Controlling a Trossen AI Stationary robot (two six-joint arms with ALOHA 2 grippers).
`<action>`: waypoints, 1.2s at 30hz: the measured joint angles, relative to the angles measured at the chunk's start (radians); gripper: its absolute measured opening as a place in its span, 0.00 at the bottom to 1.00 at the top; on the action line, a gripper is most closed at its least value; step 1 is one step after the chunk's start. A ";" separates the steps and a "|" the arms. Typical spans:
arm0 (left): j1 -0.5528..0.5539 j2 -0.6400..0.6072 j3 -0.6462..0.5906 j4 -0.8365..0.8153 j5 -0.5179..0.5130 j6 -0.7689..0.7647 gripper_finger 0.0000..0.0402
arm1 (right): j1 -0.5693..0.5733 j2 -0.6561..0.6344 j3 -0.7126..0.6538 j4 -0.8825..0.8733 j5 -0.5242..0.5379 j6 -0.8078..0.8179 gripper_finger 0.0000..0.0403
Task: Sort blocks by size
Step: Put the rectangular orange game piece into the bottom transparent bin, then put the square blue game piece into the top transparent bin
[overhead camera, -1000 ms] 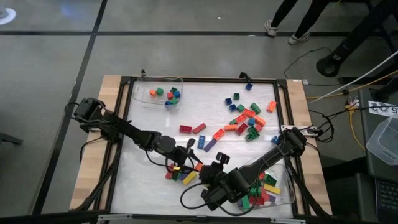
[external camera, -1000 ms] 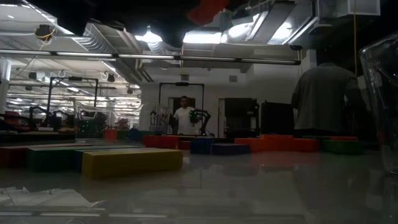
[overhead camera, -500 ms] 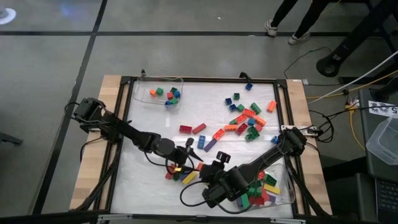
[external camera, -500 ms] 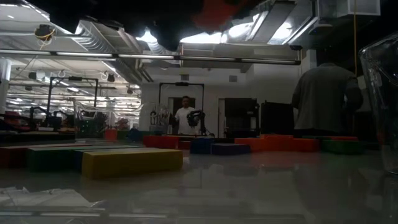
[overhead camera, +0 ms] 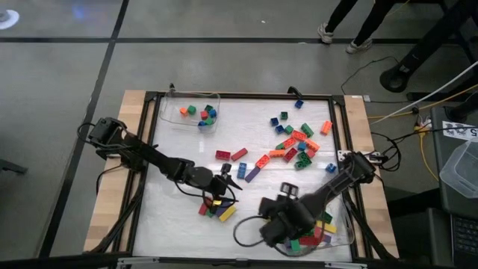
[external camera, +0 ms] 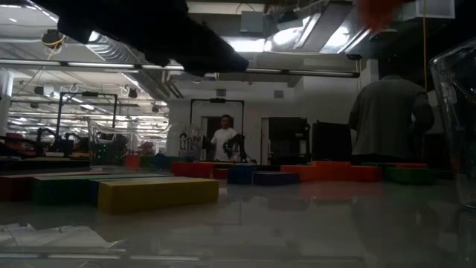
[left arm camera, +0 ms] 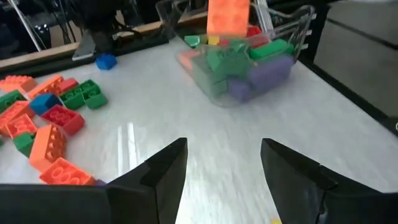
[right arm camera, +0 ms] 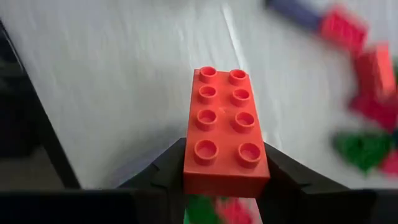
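Observation:
The blocks lie in groups: scattered bricks (overhead camera: pixel 295 143) far right of centre, a small pile (overhead camera: pixel 216 210) near the front, and small ones in a clear tray (overhead camera: pixel 196 113) at the far left. A second clear tray (overhead camera: pixel 323 226) at the near right holds longer bricks. My right gripper (right arm camera: pixel 225 177) hangs by that tray's left side, shut on an orange eight-stud brick (right arm camera: pixel 225 137), which also shows in the left wrist view (left arm camera: pixel 228 15). My left gripper (left arm camera: pixel 224 168) stands open just beyond the pile (overhead camera: pixel 226 180), with nothing between its fingers. My right gripper pinches the orange brick's two long sides at one end (right arm camera: pixel 205 174) between its two fingers (right arm camera: pixel 165 171). The fingers point steeply down and lie along the brick. The brick hangs below them, lifted clear of the table, beside the near-right tray's wall (left arm camera: pixel 199 68).
A black frame (overhead camera: pixel 340 127) borders the white mat. Cables trail off the table's right side (overhead camera: pixel 403 112). A person's legs (overhead camera: pixel 351 22) stand beyond the far edge, and people show in the room behind (external camera: pixel 390 119). Bare mat lies at the near left and between the pile and the near-right tray.
My right gripper has gone from beside the near pile toward the table's right edge, tipping more steeply down, and carried the orange brick to the near-right tray. The pile has stayed where it was.

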State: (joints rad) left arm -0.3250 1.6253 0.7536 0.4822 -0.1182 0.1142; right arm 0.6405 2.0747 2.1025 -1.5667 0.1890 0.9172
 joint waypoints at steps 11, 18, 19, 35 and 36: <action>0.020 0.000 0.000 -0.040 0.002 0.029 0.48 | 0.186 -0.028 -0.038 -0.003 -0.043 0.273 0.38; 0.021 0.000 0.000 -0.046 0.003 0.026 0.48 | 0.231 -0.027 -0.099 -0.004 -0.069 0.424 0.38; 0.020 0.000 0.000 -0.047 0.003 0.021 0.48 | 0.230 -0.027 -0.105 -0.004 -0.081 0.441 0.38; 0.021 -0.002 0.000 -0.055 0.002 0.016 0.48 | 0.179 -0.026 -0.123 -0.004 -0.173 0.476 0.61; 0.021 -0.007 0.000 -0.061 0.002 0.016 0.48 | 0.174 -0.026 -0.123 -0.004 -0.173 0.464 0.63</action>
State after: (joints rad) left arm -0.3038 1.6187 0.7536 0.4217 -0.1158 0.1306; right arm 0.8141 2.0483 1.9797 -1.5707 0.0158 1.3817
